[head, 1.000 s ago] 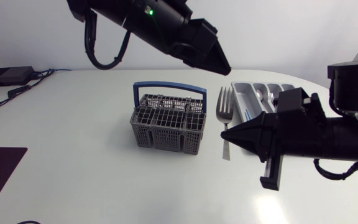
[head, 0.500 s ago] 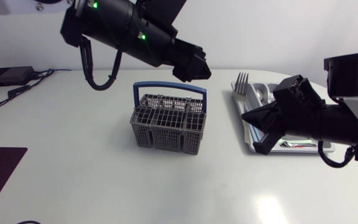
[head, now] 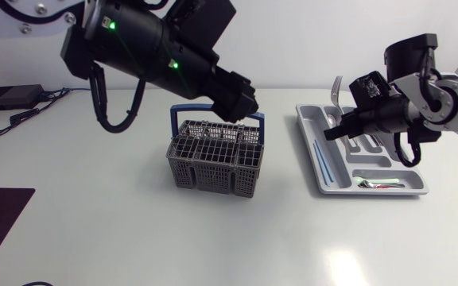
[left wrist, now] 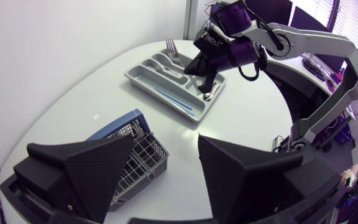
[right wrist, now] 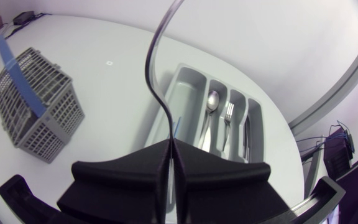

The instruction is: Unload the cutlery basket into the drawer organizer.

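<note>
Right gripper (right wrist: 169,152) clamped on fork (right wrist: 153,68) handle, tines up, held over drawer organizer (right wrist: 188,87). I see spoon (right wrist: 211,99) and second fork (right wrist: 227,115) lying in its slots. Left gripper (left wrist: 165,163) spread wide, holding nothing, above cutlery basket (head: 213,163). Basket stands well apart from organizer.

I can read no words, numbers or labels on anything here. My left arm (head: 153,56) carries two small green lights (head: 111,25) but no lettering I can make out. A tiny pale mark (left wrist: 97,116) sits on the counter (head: 94,199) near the cutlery basket (head: 215,157), too small to read.
</note>
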Robot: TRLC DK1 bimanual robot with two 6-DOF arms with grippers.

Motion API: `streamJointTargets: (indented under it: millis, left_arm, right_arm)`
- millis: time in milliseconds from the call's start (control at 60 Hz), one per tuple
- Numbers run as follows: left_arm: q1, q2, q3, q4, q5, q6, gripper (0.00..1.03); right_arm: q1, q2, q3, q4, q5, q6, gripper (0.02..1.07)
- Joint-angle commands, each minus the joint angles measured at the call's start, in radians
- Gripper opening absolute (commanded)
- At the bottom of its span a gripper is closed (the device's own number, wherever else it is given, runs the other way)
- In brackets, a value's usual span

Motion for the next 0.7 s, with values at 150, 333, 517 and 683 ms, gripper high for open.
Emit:
streamJointTargets:
  millis: [150, 333, 517, 683]
  left_arm:
    - [-0.003, -0.048, -0.059, 0.004, -0.029, 0.003, 0.91]
    - [0.0, -0.082, -0.088, 0.004, -0.041, 0.01, 0.91]
    - [0.003, -0.125, -0.131, 0.011, -0.041, 0.013, 0.91]
    - [0.006, -0.157, -0.155, 0.019, -0.04, 0.013, 0.91]
  right_arm:
    - [-0.057, 0.215, 0.188, 0.005, 0.154, 0.048, 0.08]
    - [-0.089, 0.361, 0.307, -0.002, 0.243, 0.056, 0.08]
    - [-0.118, 0.507, 0.436, -0.021, 0.327, 0.067, 0.08]
    - [-0.144, 0.613, 0.557, -0.061, 0.379, 0.091, 0.08]
